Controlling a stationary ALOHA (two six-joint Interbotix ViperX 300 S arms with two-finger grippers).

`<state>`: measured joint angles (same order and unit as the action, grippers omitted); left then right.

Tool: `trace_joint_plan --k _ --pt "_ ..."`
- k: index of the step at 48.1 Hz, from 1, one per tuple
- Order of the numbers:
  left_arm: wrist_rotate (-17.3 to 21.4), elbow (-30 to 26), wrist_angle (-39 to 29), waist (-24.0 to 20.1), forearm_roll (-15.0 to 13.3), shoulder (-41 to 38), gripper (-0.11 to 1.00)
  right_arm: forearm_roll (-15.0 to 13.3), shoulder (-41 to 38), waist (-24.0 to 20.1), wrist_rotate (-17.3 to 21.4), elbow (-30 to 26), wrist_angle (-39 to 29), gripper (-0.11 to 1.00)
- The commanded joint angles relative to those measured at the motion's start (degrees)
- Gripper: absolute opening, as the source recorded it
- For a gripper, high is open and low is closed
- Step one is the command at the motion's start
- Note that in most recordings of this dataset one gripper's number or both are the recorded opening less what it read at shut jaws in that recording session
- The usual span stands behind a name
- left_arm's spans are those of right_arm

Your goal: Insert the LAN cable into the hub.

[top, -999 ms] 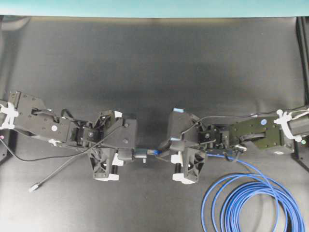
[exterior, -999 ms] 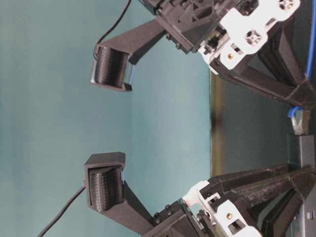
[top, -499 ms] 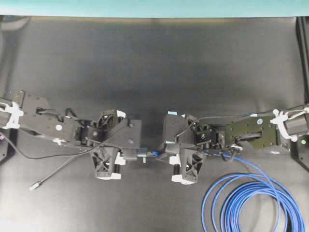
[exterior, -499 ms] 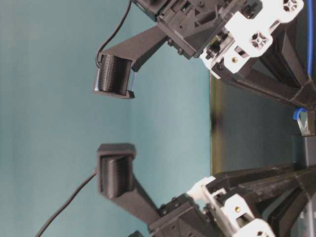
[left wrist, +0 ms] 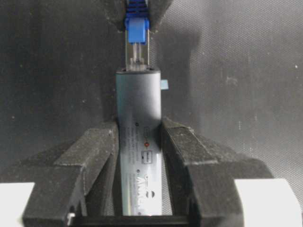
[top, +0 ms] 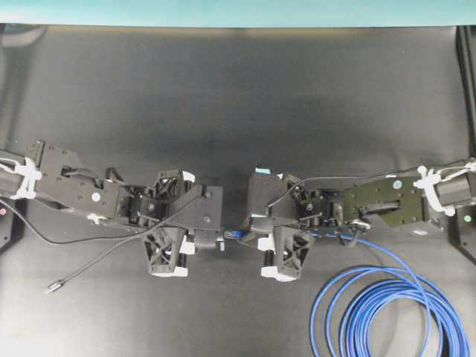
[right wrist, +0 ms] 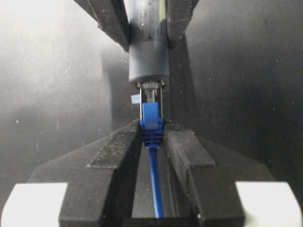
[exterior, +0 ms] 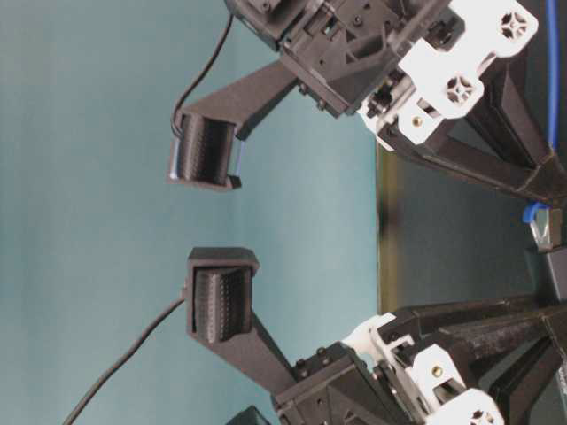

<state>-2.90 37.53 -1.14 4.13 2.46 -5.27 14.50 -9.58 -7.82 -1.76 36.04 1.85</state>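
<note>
In the overhead view my left gripper [top: 210,239] and my right gripper [top: 251,236] face each other at the middle of the table [top: 238,97], near its front edge. The hub [left wrist: 138,142] sits between my left fingers [left wrist: 97,151], and the LAN cable [right wrist: 155,189] runs between my right fingers [right wrist: 116,153]. The plug [right wrist: 151,116] meets the hub's end port. The cable's coil [top: 387,312] lies at front right, and the hub's cord [top: 89,264] trails to front left.

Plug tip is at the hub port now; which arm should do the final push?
Probably right: its claw grips the blue cable's clear plug, lined up with the slim grey metal hub, which the left claw braces.
</note>
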Motion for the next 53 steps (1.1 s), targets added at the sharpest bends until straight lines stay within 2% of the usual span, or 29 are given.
trace_joint_plan --k 1,7,28,36,45,53 --pt "0.26 -1.67 -0.35 -0.44 0.18 0.26 0.28 -0.09 -0.35 0.26 -0.44 -2.11 -1.93 0.13" --pt "0.35 -2.64 -1.93 -0.53 0.09 -0.18 0.28 -0.09 -1.32 0.35 -0.53 -3.43 -5.19 0.13" --pt "0.35 -6.06 -7.47 -0.44 0.18 -2.29 0.28 -0.09 -1.93 1.14 -0.26 -4.39 -5.27 0.13" --pt "0.35 -5.62 -5.89 -0.44 0.18 -2.11 0.28 -0.09 -1.85 1.14 -0.18 -4.04 -4.48 0.13" --pt "0.09 -1.76 0.18 -0.44 0.18 -0.62 0.28 -0.09 -0.79 0.70 0.09 -1.93 -3.43 0.13" --pt "-0.35 1.85 3.43 -0.35 0.18 1.41 0.28 0.18 0.79 -0.09 0.35 1.67 1.93 0.13"
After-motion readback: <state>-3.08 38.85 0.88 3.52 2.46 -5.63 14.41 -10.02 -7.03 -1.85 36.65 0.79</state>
